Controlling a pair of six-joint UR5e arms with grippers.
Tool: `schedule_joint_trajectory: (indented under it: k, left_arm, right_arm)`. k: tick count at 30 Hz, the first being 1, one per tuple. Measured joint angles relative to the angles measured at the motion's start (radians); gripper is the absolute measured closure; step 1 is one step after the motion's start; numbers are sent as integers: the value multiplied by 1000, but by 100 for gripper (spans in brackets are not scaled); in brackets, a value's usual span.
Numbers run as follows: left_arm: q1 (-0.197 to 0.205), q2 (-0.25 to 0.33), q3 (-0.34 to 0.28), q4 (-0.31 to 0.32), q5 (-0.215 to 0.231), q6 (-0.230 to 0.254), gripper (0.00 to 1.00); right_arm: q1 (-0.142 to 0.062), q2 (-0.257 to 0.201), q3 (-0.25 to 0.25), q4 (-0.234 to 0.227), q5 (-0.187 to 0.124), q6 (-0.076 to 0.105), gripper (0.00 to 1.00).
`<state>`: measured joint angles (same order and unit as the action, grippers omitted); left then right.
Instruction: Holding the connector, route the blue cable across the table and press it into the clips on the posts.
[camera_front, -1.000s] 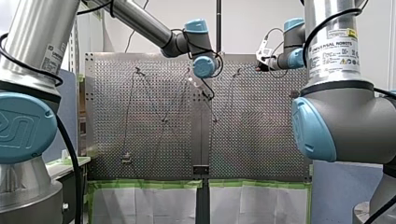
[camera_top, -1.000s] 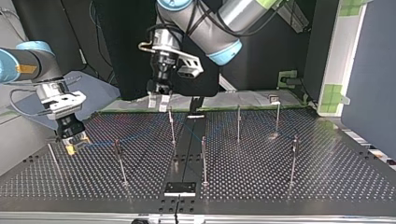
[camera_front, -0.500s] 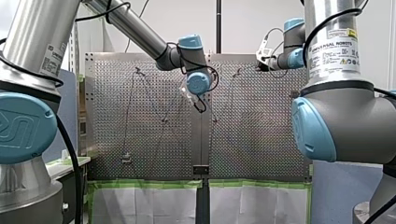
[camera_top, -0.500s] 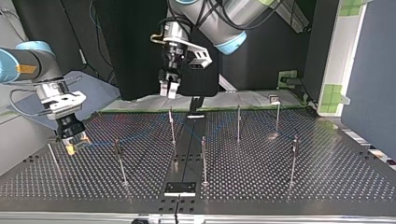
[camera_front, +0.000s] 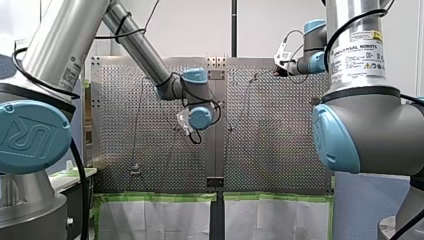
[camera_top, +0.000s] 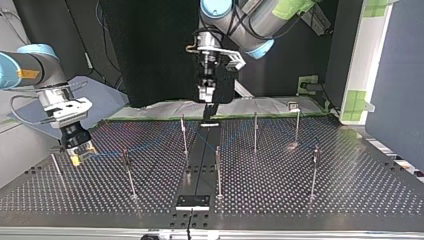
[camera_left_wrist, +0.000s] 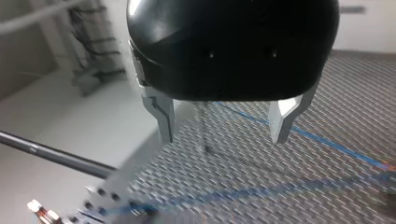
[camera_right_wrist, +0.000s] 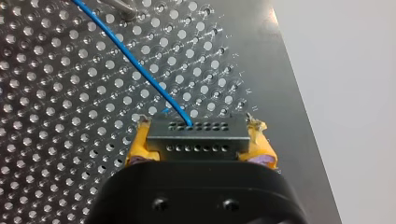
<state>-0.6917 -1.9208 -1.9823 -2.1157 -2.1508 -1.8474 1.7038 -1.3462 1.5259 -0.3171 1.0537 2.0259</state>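
My right gripper (camera_right_wrist: 197, 148) has yellow pads (camera_right_wrist: 139, 147) shut on a grey connector (camera_right_wrist: 197, 136) just above the perforated table (camera_right_wrist: 56, 140). The blue cable (camera_right_wrist: 140, 70) leaves the connector and runs away over the holes. In the top view this gripper (camera_top: 78, 151) hangs low at the left, and the cable (camera_top: 107, 154) shows faintly toward a post (camera_top: 127, 172). My left gripper (camera_left_wrist: 224, 140) is open with nothing between its metal fingers (camera_left_wrist: 163, 119), and blue cable (camera_left_wrist: 327, 142) lies on the table below it. In the top view it (camera_top: 206, 94) hovers high over the table's far middle.
Several thin posts stand on the table, among them one (camera_top: 183, 135) near the middle, one (camera_top: 218, 170) nearer the camera and one (camera_top: 314, 170) at the top view's right. A black plate (camera_top: 192, 201) sits at the near edge. Green tape (camera_front: 160, 197) lines the front view's near edge.
My left arm has swung toward the top view's right and risen, its gripper still open. My right gripper has stayed put with the connector.
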Motion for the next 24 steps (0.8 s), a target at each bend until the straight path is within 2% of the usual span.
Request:
schedule_joint_trajectory:
  k: [5, 14, 24]
  left_arm:
    - [-7, -30, -56, 57, -2, 10, 2]
    - [-28, -31, -151, 151, -2, 12, 2]
    - [-34, -31, -252, 252, -3, 13, 2]
  right_arm:
    - [0, 0, 0, 0, 0, 0, 100]
    - [0, 0, 0, 0, 0, 0, 100]
    - [0, 0, 0, 0, 0, 0, 100]
